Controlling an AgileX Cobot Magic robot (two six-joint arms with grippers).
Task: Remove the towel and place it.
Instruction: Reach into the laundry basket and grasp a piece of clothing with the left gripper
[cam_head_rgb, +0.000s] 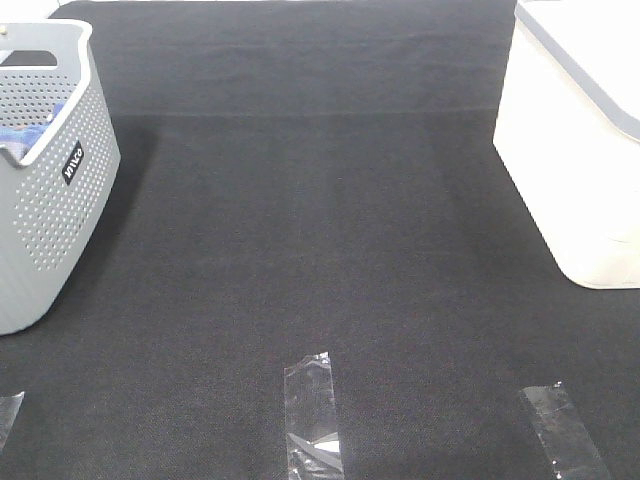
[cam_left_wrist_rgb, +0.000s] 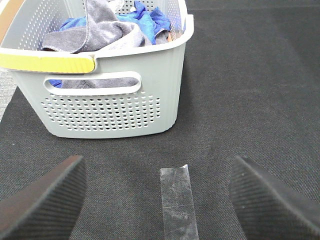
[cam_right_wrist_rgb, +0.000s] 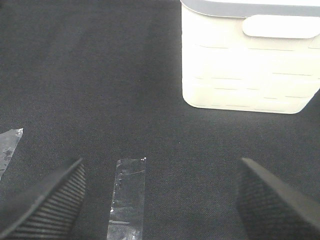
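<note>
High cam first: the basket (cam_head_rgb: 60, 230) sits at the left edge of the black mat (cam_head_rgb: 320, 200) and the white bin (cam_head_rgb: 570, 180) at the right edge, well apart. Only a bit of blue cloth (cam_head_rgb: 35, 130) shows over the rim from here, and the towel can't really be made out. Neither gripper is in this shot.

The left wrist cam is the useful one. The towel (cam_left_wrist_rgb: 100, 30) is in the basket, ahead and to the left of the left gripper (cam_left_wrist_rgb: 157, 164) and up over the near wall. So the reach looks like forward and left, then down in. It's slate-grey terry, a bit purplish, and all bunched up, so there's no real long axis to line up with. One fold humps up on top and some shows through the handle slot. The blue cloth lies right against it on the far side, easy to snag by mistake imo. The jaws are spread wide, with nothing between them but mat and a strip of tape (cam_left_wrist_rgb: 177, 205).

Right wrist cam: the right gripper (cam_right_wrist_rgb: 160, 165) is gaping too, holding nothing, and faces the bin. The left arm is clearly nearer the towel.
</note>
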